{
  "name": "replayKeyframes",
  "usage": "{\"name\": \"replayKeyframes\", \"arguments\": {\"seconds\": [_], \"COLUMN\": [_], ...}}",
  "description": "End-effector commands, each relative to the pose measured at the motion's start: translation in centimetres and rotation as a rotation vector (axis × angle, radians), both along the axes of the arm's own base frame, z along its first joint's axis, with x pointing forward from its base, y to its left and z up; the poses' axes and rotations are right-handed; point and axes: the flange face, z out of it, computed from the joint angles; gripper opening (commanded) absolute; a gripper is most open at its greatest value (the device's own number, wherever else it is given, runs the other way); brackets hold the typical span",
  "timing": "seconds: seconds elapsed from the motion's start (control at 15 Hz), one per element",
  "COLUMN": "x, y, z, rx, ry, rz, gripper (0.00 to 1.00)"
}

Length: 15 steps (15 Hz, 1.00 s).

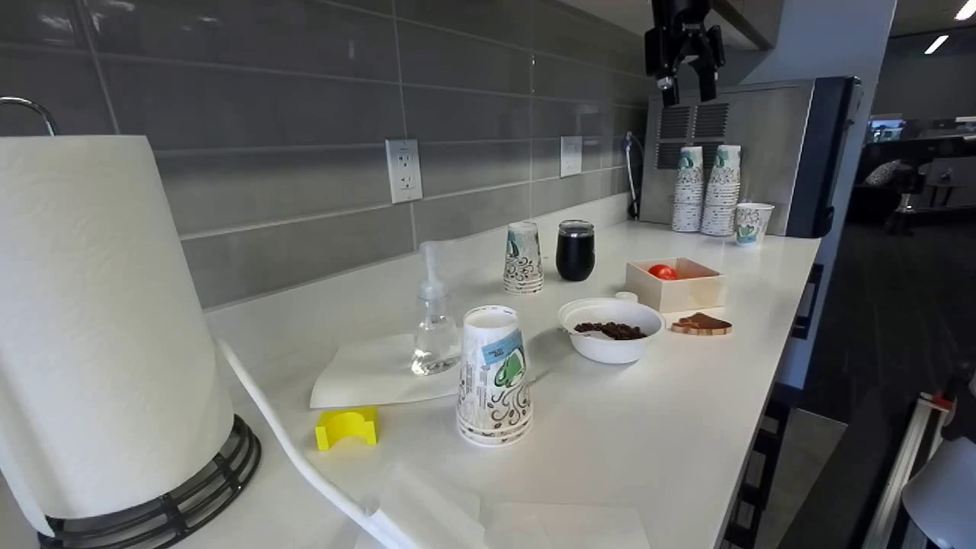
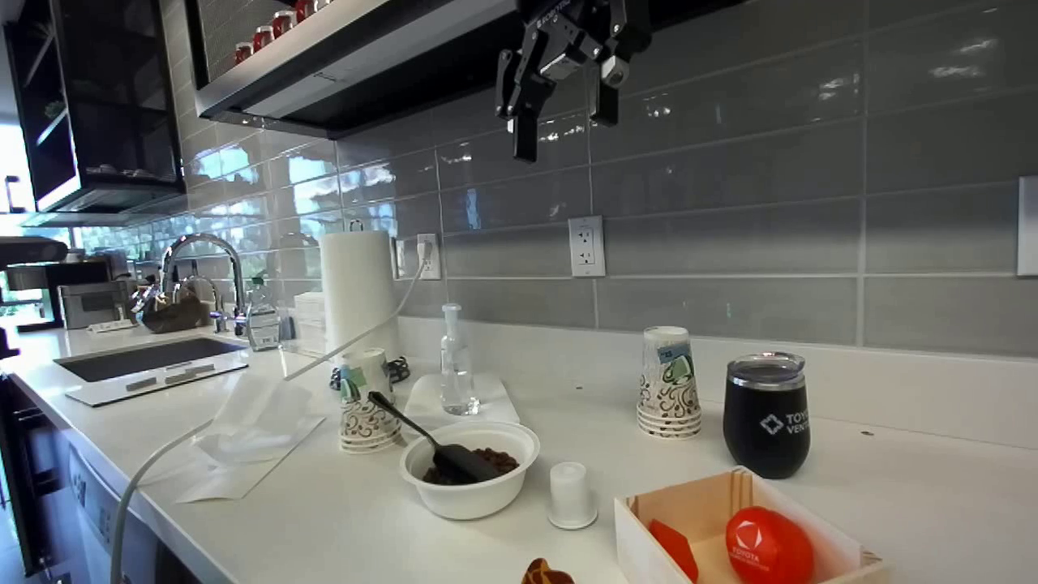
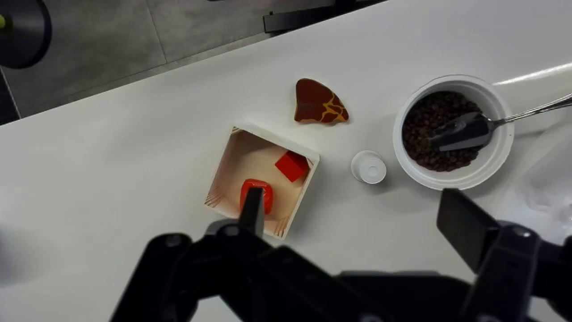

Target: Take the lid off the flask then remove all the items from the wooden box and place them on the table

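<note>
The black flask (image 1: 575,256) stands upright near the back wall, also in an exterior view (image 2: 767,422). Its clear-topped lid (image 2: 765,367) sits on it. The wooden box (image 1: 690,293) stands open in front of it and shows in the wrist view (image 3: 278,140). Inside lie two items, a rounded red piece (image 2: 769,547) and a red block (image 3: 291,165). A brown marbled piece (image 3: 318,103) lies on the white table (image 3: 120,179) beside the box. My gripper (image 1: 688,93) is open and empty, high above the table; in the wrist view (image 3: 352,193) one finger partly covers the rounded red piece.
A white bowl (image 2: 466,508) with dark beans and a spatula stands beside the box. A small white capped piece (image 3: 369,167) stands between them. Stacked paper cups (image 1: 494,381), a clear glass vessel (image 2: 458,373), a yellow block (image 1: 347,427) and a paper towel roll (image 1: 107,320) stand farther along. A shelf (image 2: 349,65) hangs above.
</note>
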Motion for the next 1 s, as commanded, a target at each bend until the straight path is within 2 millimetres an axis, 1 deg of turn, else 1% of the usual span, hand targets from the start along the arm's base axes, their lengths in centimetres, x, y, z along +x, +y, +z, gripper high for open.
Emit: {"name": "replayKeyframes", "arguments": {"seconds": [0.0,0.2,0.53,0.67,0.8,0.93], "x": [-0.2,-1.2,-3.8,-4.6,-4.5,-3.9], "y": [-0.1,-0.2,-0.2,-0.3,-0.6,-1.2], "z": [-0.2,-1.0,-3.9,-5.6,-7.8,-9.9], "rx": [0.001,0.007,0.017,0.021,0.026,0.037], "ry": [-0.006,-0.013,-0.01,-0.034,-0.08,-0.137], "rz": [-0.01,-0.034,-0.086,-0.138,-0.218,-0.292], "gripper": [1.0,1.0,1.0,1.0,1.0,1.0]}}
